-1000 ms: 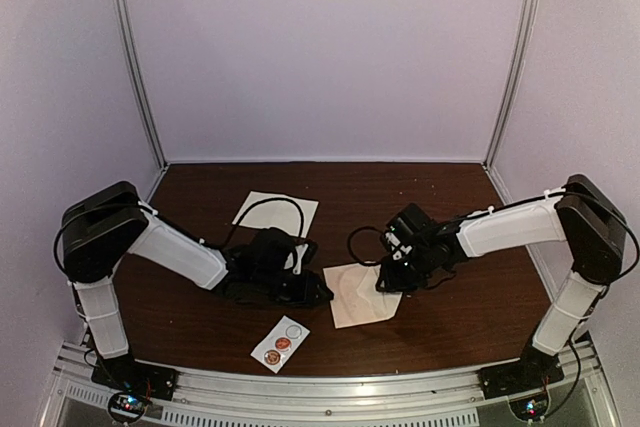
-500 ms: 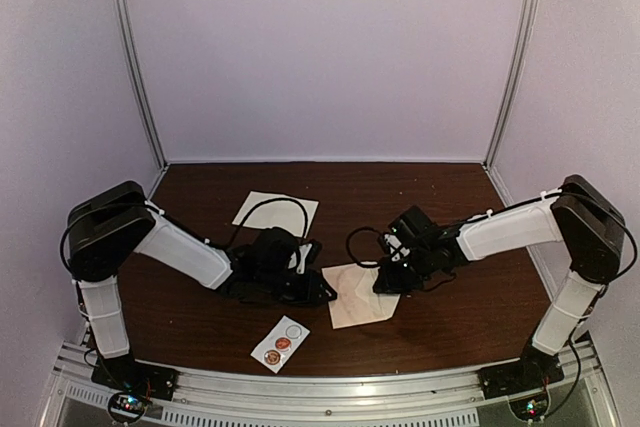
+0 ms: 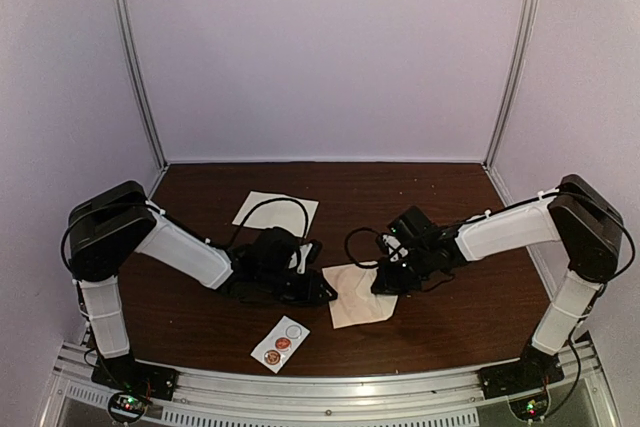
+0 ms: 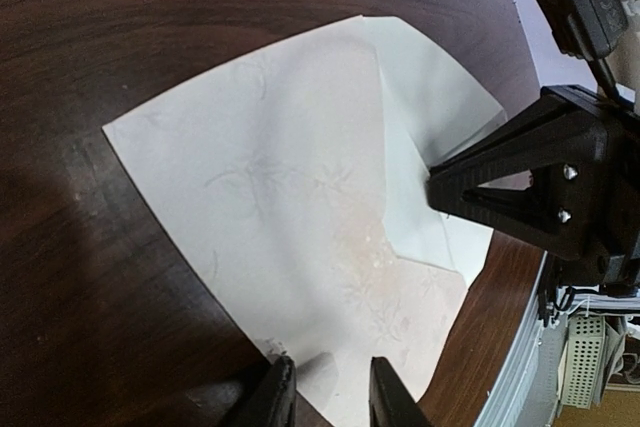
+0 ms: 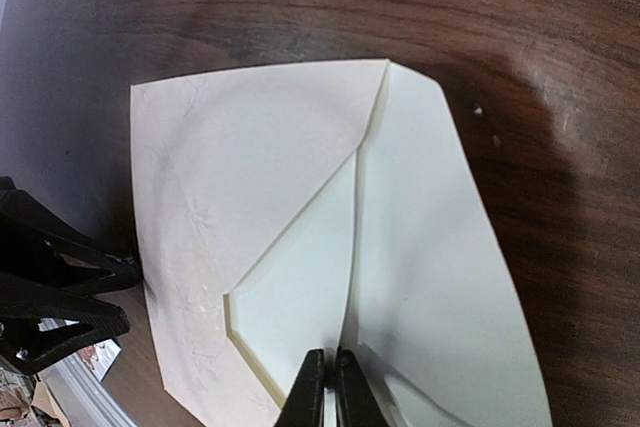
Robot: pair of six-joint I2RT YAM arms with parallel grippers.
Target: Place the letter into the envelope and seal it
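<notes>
Pinkish-cream envelope (image 3: 358,297) lies on the wood table (image 3: 450,332) between your arms, unmoved since a second ago, while your right gripper (image 5: 325,387) has slid in and closed tight at its flap fold, your left gripper (image 4: 330,399) stands parted over its edge, and print on the sticker strip (image 3: 281,343) is too small to read.
</notes>
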